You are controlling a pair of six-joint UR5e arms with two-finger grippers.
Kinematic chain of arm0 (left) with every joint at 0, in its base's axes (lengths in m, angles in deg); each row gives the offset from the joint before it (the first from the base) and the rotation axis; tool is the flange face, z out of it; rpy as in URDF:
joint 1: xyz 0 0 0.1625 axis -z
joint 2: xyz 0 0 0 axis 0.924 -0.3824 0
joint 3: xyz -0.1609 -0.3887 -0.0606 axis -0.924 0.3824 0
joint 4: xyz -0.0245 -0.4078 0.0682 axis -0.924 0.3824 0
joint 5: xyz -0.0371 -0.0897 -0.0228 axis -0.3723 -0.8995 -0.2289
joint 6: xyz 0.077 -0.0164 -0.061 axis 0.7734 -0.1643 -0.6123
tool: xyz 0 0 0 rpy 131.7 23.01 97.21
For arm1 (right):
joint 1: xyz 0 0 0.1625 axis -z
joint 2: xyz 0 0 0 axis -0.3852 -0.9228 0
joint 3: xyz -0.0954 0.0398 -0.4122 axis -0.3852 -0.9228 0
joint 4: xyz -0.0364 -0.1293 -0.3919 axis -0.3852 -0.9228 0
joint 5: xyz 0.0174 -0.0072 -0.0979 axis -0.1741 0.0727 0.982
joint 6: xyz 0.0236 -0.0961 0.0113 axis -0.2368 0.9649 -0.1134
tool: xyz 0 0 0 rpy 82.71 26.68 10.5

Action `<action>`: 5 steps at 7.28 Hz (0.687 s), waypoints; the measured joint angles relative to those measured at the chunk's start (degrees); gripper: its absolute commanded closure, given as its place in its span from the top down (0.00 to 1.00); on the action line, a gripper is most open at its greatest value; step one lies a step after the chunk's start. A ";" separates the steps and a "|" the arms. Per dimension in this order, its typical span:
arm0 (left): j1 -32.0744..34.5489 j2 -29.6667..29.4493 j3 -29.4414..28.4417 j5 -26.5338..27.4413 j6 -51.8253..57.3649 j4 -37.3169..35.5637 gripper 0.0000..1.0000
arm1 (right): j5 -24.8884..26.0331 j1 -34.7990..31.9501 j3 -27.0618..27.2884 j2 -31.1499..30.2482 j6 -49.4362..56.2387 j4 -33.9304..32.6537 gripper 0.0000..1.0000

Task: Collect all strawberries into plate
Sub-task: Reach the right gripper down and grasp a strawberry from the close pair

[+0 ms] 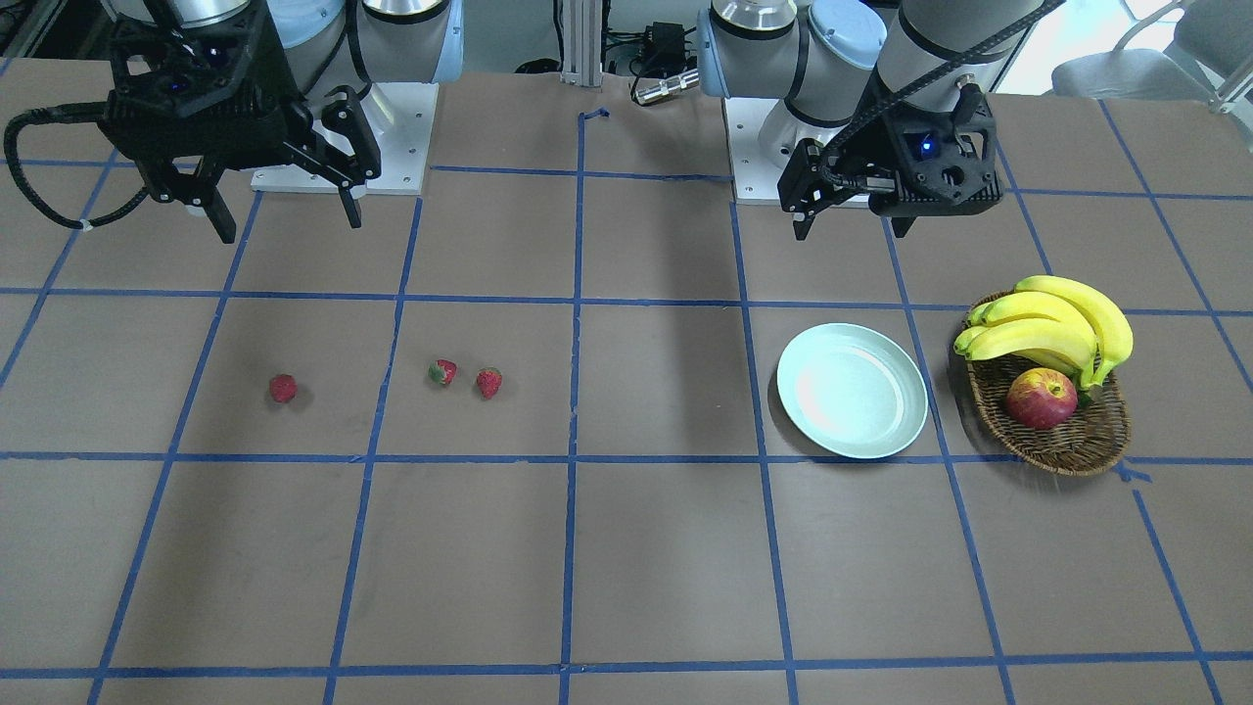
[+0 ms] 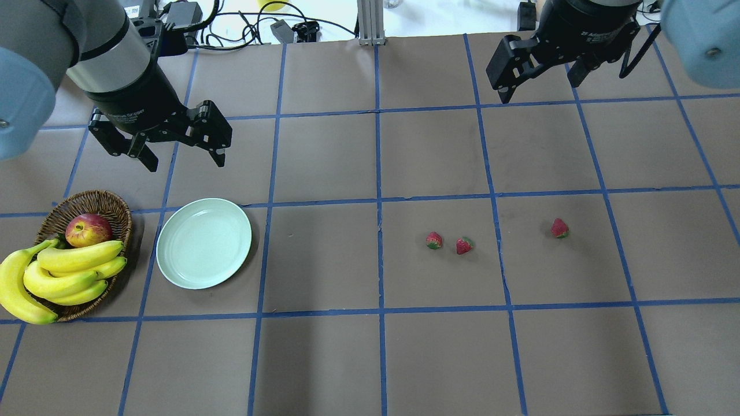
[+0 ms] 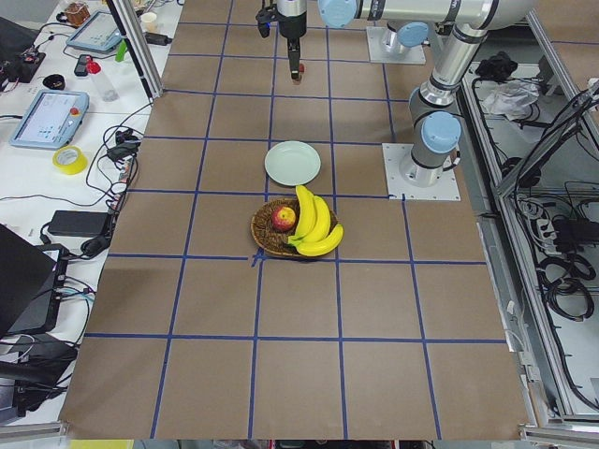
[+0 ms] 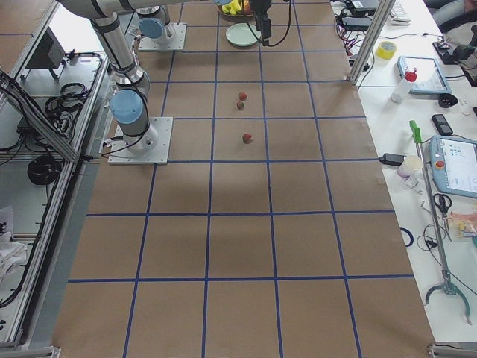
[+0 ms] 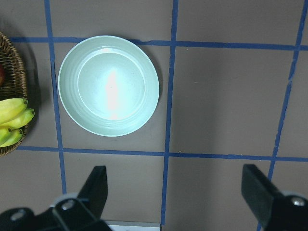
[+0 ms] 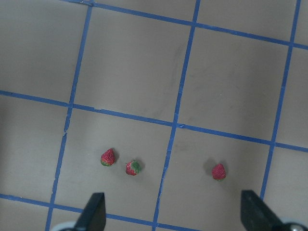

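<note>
Front-facing: three strawberries (image 1: 283, 389) (image 1: 442, 372) (image 1: 488, 382) lie loose on the worktop (image 1: 626, 548), with the empty plate (image 1: 852, 390) well apart at their 3 o'clock.

Overhead: the left gripper (image 2: 186, 163) hangs at the plate's 11 o'clock and the right gripper (image 2: 542, 89) at the strawberries' 12 o'clock. Both are spread and empty, likely because nothing is picked yet.

Right wrist: the strawberries lie below, probably this arm's to fetch.

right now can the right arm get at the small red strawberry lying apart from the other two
Probably yes: the right claw hangs open nearby, and nothing stands around the lone small red strawberry.

The left wrist view's edges cut off the basket (image 5: 14, 72), bananas (image 5: 12, 118) and left end effector (image 5: 173, 169).
</note>
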 measured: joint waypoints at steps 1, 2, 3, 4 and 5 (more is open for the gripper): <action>0.00 0.04 0.00 0.00 -0.02 0.03 1.00 | -0.18 0.19 0.09 0.30 -0.01 -0.78 1.00; 0.00 0.11 0.01 0.00 -0.03 0.06 1.00 | -0.24 0.10 0.26 0.95 0.00 -1.50 1.00; 0.00 0.16 0.01 0.00 -0.02 0.05 1.00 | -0.31 -0.29 0.83 1.46 -0.02 -1.80 0.99; 0.00 0.18 -0.03 0.00 -0.01 0.01 1.00 | -0.77 -0.66 2.68 2.76 -0.22 -3.39 1.00; 0.00 0.21 -0.05 0.00 0.00 0.01 1.00 | -1.49 -0.93 5.94 5.08 -1.47 -8.14 1.00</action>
